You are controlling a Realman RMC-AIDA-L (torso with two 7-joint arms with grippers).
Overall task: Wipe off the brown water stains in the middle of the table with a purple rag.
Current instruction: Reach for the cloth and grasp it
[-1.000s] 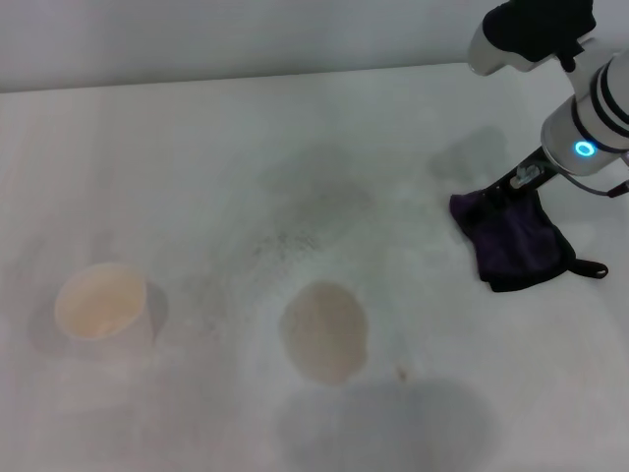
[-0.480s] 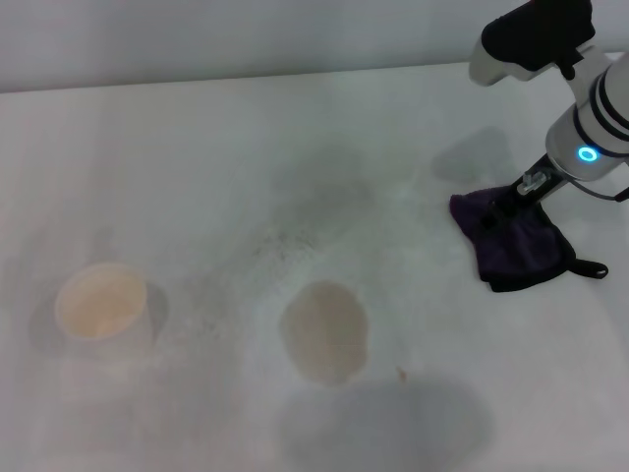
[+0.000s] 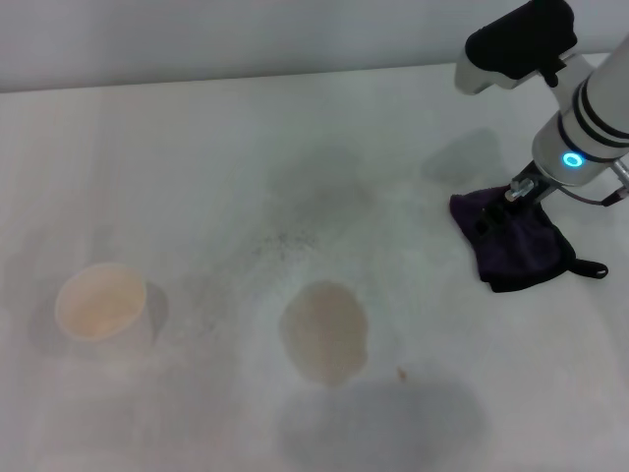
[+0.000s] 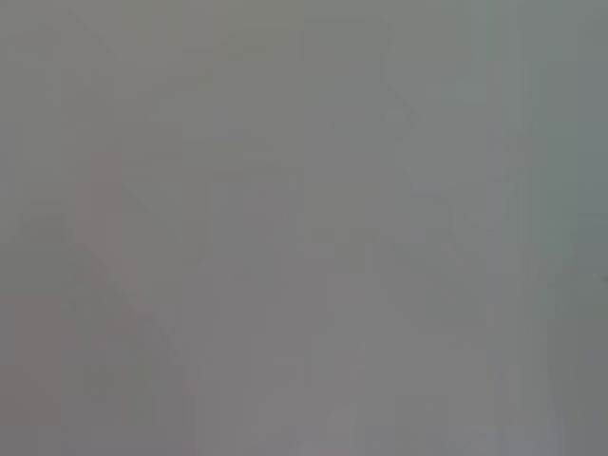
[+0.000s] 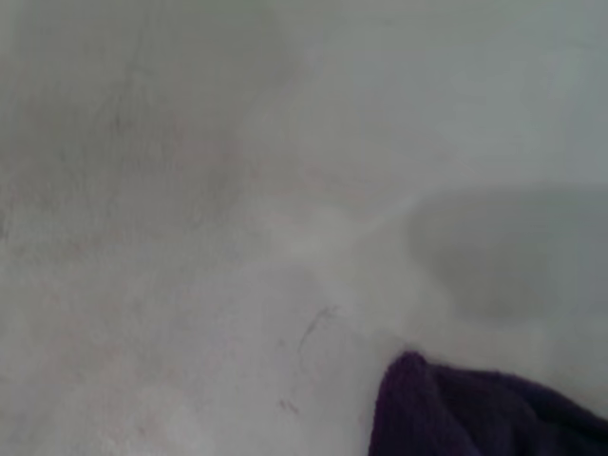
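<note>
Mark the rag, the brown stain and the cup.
rag (image 3: 516, 246), head view, middle of the cloth.
brown stain (image 3: 324, 331), head view, centre of the blotch.
cup (image 3: 98, 301), head view, inside of its mouth.

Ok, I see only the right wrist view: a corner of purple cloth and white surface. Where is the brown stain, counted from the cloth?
Observer: The brown water stain lies to the robot's left of the purple rag and nearer the robot, apart from it.
Operator: And where is the right claw?
Observer: The right claw is down at the rag's far left part.
Operator: Is anything else on the table?
Observer: One pale cup stands far to the stain's left.
</note>
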